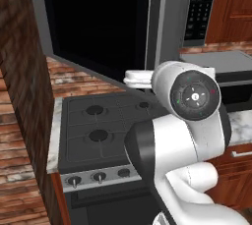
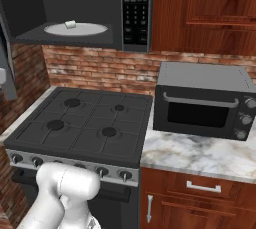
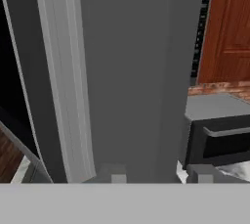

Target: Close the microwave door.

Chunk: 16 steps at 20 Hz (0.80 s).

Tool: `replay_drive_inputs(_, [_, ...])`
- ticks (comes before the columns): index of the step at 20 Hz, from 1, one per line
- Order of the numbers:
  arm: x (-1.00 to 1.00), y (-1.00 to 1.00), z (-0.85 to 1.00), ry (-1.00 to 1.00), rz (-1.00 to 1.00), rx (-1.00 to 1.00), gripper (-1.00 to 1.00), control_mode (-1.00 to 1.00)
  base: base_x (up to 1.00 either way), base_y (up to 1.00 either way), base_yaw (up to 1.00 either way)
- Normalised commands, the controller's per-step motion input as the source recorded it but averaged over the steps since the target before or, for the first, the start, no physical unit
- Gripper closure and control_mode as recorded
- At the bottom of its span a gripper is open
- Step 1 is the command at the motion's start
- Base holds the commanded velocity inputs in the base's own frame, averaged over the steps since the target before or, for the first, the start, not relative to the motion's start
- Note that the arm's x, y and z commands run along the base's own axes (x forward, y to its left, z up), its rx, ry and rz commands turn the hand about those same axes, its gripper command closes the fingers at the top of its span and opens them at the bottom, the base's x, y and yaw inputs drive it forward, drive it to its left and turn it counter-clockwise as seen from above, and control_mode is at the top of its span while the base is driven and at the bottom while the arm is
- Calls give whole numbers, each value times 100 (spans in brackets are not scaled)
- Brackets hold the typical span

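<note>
Microwave door (image 1: 98,17) hangs open above the stove (image 2: 85,123); open gripper (image 3: 158,174) is pressed near its handle (image 3: 63,81); inward push needed.

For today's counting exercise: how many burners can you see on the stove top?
4 burners on the stove: back left, back right, front left, front right. None appears hidden in the right base view.

One microwave (image 2: 75,8), one toaster oven (image 2: 202,102), one stove (image 2: 80,123), four burners.
</note>
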Motion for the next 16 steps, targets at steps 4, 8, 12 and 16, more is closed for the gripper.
replay_drive_inputs(4, [100, 0, -12, -19, -17, 1, -100, -100, 0, 0, 0])
replay_drive_inputs(8, [100, 0, -4, -15, -20, 0, -100, -100, 0, 0, 0])
replay_drive_inputs(12, [100, 0, 0, -14, -20, 0, -100, -100, 0, 0, 0])
replay_drive_inputs(16, [100, 0, 0, -9, -17, 0, -100, -100, 0, 0, 0])
